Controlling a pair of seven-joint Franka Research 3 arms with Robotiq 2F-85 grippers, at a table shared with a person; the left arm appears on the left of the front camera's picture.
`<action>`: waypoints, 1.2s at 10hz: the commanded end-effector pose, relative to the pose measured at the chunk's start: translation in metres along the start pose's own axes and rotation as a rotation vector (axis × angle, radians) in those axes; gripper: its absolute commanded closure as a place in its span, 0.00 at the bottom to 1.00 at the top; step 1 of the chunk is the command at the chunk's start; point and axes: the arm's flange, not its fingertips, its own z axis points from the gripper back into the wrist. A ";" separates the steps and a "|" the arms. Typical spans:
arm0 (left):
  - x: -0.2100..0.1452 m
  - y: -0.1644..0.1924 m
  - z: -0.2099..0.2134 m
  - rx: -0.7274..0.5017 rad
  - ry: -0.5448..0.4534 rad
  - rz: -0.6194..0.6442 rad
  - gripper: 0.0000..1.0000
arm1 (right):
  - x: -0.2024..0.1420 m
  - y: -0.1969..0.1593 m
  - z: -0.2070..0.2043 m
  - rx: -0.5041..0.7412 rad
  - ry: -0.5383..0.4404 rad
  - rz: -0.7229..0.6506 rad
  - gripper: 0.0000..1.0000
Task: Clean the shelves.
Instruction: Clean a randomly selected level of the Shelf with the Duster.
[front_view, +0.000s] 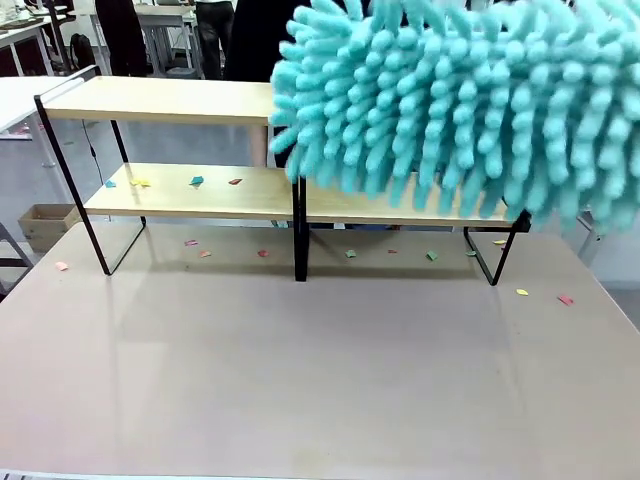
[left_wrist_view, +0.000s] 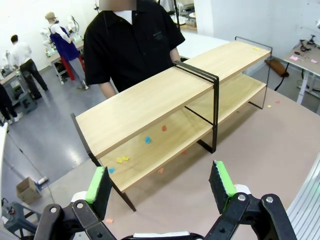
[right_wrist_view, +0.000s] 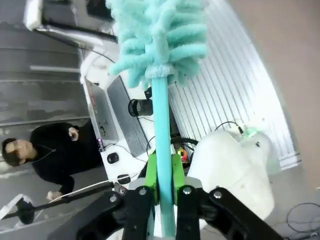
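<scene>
Your right gripper (right_wrist_view: 164, 172) is clamped tight on the thin handle of the duster (front_view: 470, 110), a green pad on each of 2 sides. That grip low on the stick lets the fluffy teal head stand well ahead of the wrist for reach. In the front view the head hangs high and close to the camera, in front of the right half of the shelves (front_view: 170, 100); you cannot tell whether it touches a board.

The shelves stand at the far side of the table (front_view: 300, 380), 2 joined units of 2 boards each, with a person (left_wrist_view: 130, 45) just behind. Your left gripper (left_wrist_view: 160, 181) is spread wide and holds nothing, looking on from the left end, clear of the work.

Coloured paper scraps (front_view: 197, 181) lie on the lower board's left part and on the table under the frame. By my judgement the sweeping is well along. The black middle post could snag the fibres.
</scene>
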 end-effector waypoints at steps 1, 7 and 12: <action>-0.001 0.001 -0.001 0.004 -0.002 -0.001 0.00 | 0.008 0.022 0.002 -0.066 -0.061 -0.081 0.87; -0.001 0.001 -0.001 0.004 -0.002 -0.001 0.00 | 0.068 -0.044 0.019 -0.159 -0.226 -0.324 0.87; -0.001 0.001 -0.001 0.004 -0.002 -0.001 0.00 | 0.141 -0.123 0.018 -0.318 -0.304 -0.654 0.87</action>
